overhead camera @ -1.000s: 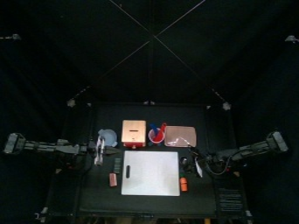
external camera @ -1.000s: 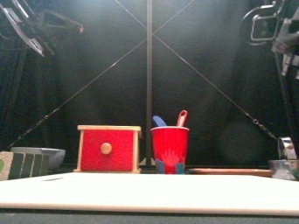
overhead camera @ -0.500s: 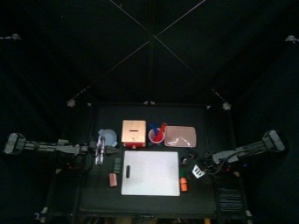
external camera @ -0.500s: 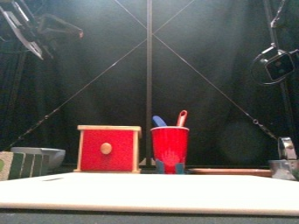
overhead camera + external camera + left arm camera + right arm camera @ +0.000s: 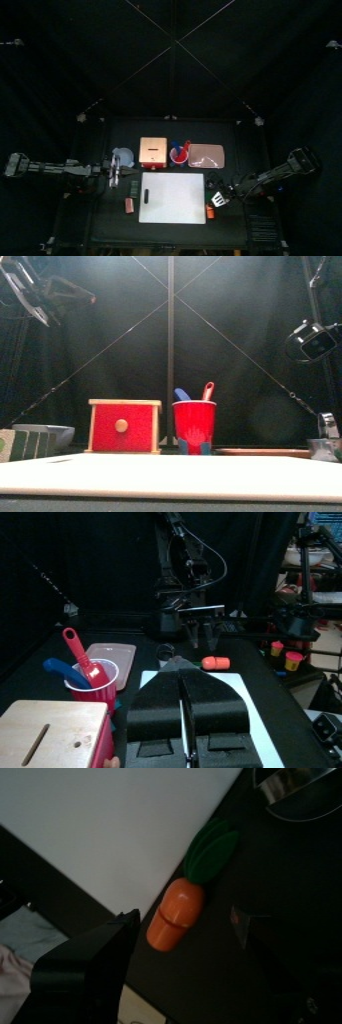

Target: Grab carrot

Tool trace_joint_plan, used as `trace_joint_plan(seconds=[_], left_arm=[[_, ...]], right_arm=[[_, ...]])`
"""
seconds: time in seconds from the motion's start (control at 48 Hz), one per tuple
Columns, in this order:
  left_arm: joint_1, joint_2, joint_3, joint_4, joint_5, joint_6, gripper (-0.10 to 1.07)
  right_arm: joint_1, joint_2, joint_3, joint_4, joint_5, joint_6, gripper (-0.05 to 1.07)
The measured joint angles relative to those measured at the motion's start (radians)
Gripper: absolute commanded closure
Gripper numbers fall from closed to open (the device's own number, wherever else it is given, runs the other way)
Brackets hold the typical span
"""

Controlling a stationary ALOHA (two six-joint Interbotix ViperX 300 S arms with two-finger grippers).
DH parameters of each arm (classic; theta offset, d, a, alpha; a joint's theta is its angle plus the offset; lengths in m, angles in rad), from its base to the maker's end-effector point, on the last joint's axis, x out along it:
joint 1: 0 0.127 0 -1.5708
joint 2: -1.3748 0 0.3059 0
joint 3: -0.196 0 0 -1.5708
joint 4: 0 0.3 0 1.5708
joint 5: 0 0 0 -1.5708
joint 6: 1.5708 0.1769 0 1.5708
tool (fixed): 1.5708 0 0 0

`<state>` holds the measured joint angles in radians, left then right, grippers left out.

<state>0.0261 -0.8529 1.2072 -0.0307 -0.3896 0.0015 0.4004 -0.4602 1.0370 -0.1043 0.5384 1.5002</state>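
The right gripper (image 5: 222, 201) is seen wide open just above the carrot (image 5: 173, 915), which lies on the counter (image 5: 102, 210) beside the white board (image 5: 174, 197) at its 3 o'clock edge. The left gripper (image 5: 183, 670) is pressed shut at 9 o'clock.

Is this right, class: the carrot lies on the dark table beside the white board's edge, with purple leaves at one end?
Not quite. The leaves are green, not purple; the right wrist view shows them at the end of the carrot. The rest holds: it lies on the dark table beside the edge of the white board.
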Motion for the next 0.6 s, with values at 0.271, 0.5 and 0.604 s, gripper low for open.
trace_joint_plan(seconds=[0.271,0.5,0.604], left_arm=[[0.008,0.000,0.011,0.000,0.000,-0.002,0.97],[0.009,0.000,0.023,0.000,0.002,-0.002,0.97],[0.009,0.000,0.026,0.000,0.000,-0.002,0.97]], right_arm=[[0.040,0.126,-0.037,-0.067,-0.005,0.167,0.02],[0.060,0.193,-0.071,-0.055,-0.005,0.199,0.02],[0.061,0.232,-0.083,-0.051,-0.005,0.199,0.04]])
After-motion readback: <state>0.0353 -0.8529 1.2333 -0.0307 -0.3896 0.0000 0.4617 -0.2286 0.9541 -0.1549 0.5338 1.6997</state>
